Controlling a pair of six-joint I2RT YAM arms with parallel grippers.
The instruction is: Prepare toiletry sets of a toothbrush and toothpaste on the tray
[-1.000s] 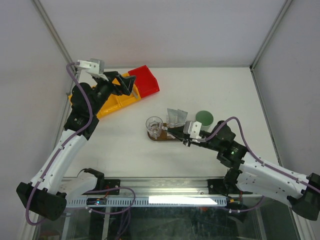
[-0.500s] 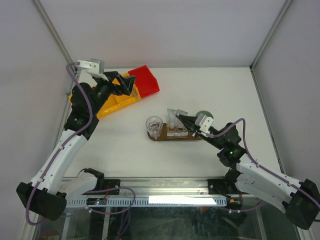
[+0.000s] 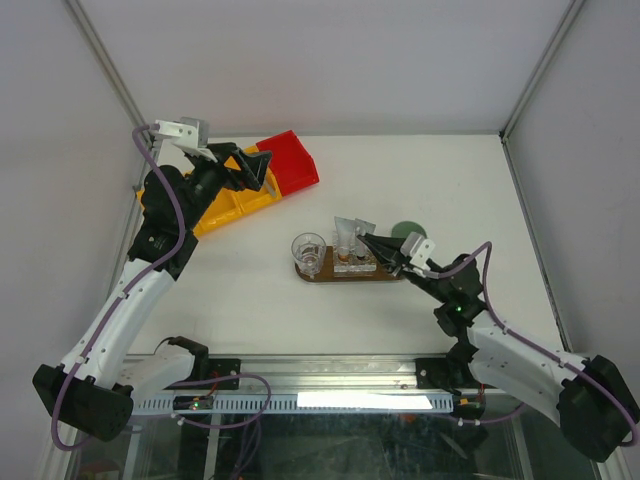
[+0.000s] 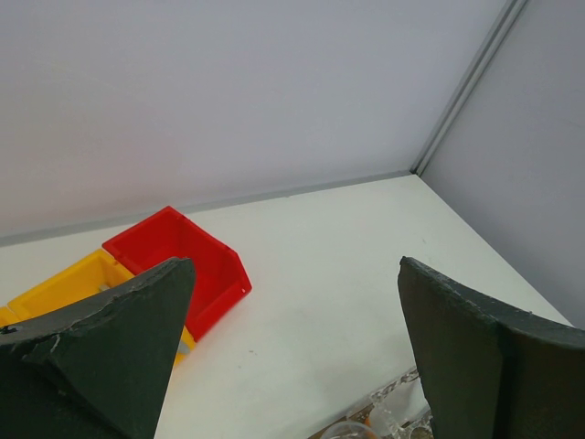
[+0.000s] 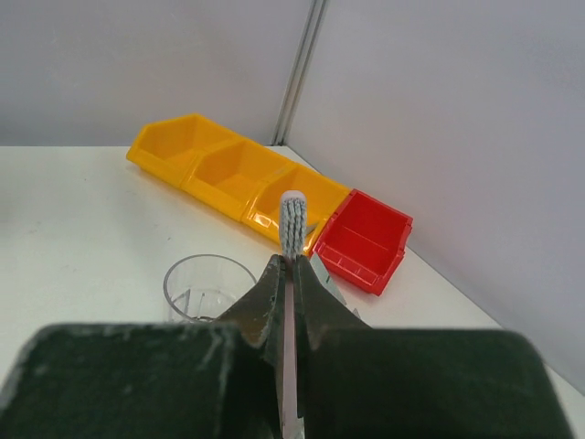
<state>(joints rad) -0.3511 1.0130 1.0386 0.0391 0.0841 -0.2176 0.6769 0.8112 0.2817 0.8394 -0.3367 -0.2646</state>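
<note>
The dark brown tray (image 3: 330, 275) lies mid-table. A clear glass (image 3: 308, 251) stands on its left end, and it also shows in the right wrist view (image 5: 209, 286). Pale grey tubes (image 3: 349, 231) rise from the tray's middle in a clear block-like holder. My right gripper (image 3: 371, 243) hovers over the tray's right part, shut on a thin toothbrush (image 5: 292, 222) whose bristled head sticks out past the fingertips (image 5: 274, 274). My left gripper (image 3: 252, 170) is open and empty, high over the bins; its fingers (image 4: 119, 338) frame bare table.
A yellow divided bin (image 3: 232, 205) and a red bin (image 3: 293, 163) sit at the back left; both also show in the right wrist view, the yellow bin (image 5: 219, 165) and the red bin (image 5: 366, 240). A mint-green cup (image 3: 410, 233) stands behind the right gripper.
My right gripper has drawn back to the right, still holding the toothbrush. The left arm has not moved.
</note>
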